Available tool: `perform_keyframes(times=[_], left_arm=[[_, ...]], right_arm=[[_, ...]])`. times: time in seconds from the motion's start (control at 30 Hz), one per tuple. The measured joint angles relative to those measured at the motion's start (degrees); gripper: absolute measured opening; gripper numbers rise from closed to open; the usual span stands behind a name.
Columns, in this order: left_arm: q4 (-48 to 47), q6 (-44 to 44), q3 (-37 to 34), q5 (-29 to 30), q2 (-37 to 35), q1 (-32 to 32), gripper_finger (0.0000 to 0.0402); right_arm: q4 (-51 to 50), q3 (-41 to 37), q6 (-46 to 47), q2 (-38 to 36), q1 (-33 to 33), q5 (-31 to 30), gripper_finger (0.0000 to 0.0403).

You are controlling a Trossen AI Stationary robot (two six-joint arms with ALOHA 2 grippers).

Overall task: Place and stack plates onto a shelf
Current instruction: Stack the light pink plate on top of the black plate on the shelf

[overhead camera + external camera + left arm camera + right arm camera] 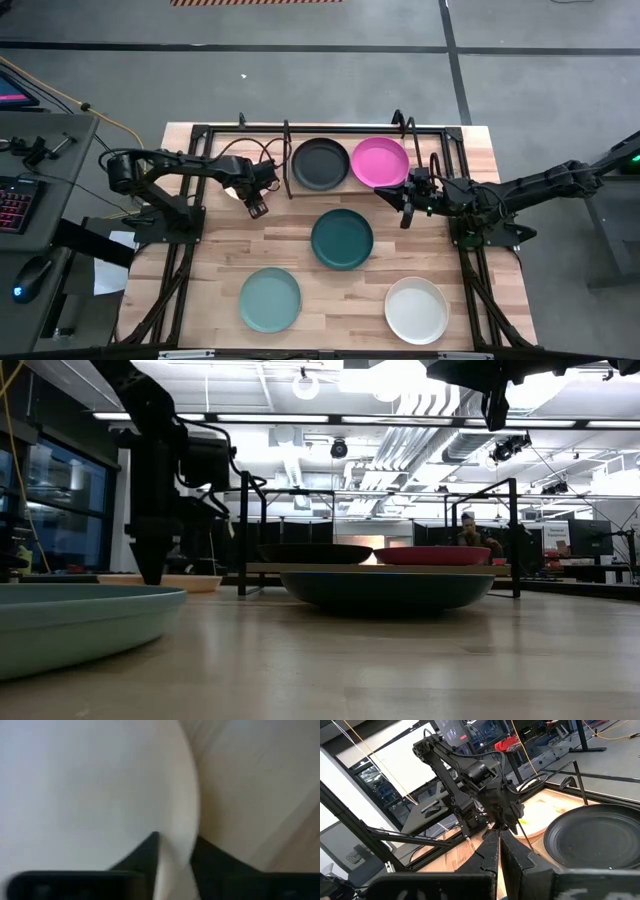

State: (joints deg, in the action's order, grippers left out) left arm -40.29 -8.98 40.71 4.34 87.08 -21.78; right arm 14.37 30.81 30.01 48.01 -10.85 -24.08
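The pale pink plate (233, 188) lies flat on the table left of the shelf (288, 160), mostly hidden under my left arm. My left gripper (258, 207) points down at its near-right rim and is closing on it. The black plate (320, 163) and magenta plate (380, 161) sit side by side on the shelf. The dark teal plate (342, 238) rests mid-table, the light teal plate (270, 299) near left, the white plate (417, 310) near right. My right gripper (407, 213) is shut and empty, raised beside the magenta plate's right edge. My left gripper has the pale pink plate's rim (176, 851) between its two closing fingers (150, 851), one over the plate's inside and one outside it. The fingers come from above, pointing down (152, 570). The plate (195, 582) lies flat on the table.
The larger black frame (200, 135) edges the table, and its rods run along both sides. The shelf's upright bars (243, 530) stand at the ends of the board. A person (468, 532) sits in the room beyond. Bare wood shows between the three loose plates.
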Motion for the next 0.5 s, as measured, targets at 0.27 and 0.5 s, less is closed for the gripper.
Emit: perform_keyframes(times=[0.27,0.5], left_arm=[[-8.0,0.06,1.17,0.59,-6.58,-0.07,0.0004],[-16.57,-3.57,7.91,5.77,-19.53,-0.12,0.0002]], right_arm=[[0.02,0.0,1.06,0.0,-0.01,-0.12,0.0],[0.02,0.0,1.1,0.0,-0.01,-0.11,0.0]])
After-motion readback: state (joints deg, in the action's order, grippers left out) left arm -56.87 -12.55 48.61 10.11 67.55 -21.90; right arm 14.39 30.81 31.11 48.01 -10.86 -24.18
